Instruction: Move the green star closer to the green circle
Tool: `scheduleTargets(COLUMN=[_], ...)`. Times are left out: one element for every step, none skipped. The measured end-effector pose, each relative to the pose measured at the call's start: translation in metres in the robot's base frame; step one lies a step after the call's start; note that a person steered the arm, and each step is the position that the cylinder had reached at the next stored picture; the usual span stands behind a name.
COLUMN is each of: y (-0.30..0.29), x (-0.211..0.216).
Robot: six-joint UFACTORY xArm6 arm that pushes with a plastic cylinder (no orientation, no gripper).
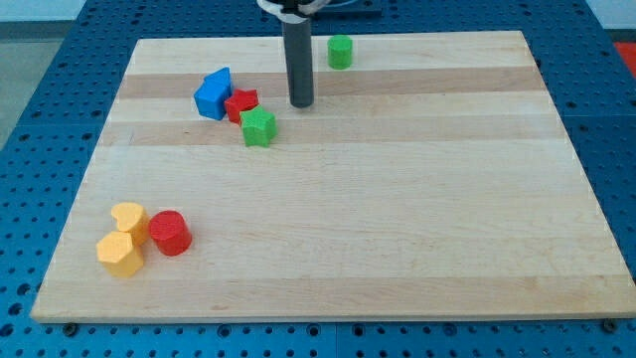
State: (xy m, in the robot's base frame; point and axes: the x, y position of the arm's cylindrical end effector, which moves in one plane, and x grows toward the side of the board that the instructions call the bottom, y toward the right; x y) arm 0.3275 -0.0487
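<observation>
The green star (258, 127) lies on the wooden board in the upper left part of the view. It touches a red block (240, 103) just above and left of it. The green circle (340, 51) stands near the board's top edge, up and to the right of the star. My tip (301, 103) rests on the board to the right of the red block and up-right of the green star, a small gap away. It is below and left of the green circle.
A blue block (213, 93) sits against the red block's left side. Near the bottom left are a yellow heart (129, 217), a yellow block (120, 254) and a red cylinder (169, 233). The board (397, 219) lies on a blue perforated table.
</observation>
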Motion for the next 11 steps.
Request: scheduleTargets(y=[-0.027, -0.061, -0.098, -0.117, -0.118, -0.118, -0.118, -0.112, -0.094, -0.084, -0.084], x=[-0.002, 0.000, 0.006, 0.018, 0.031, 0.045, 0.070, 0.081, 0.081, 0.086, 0.109])
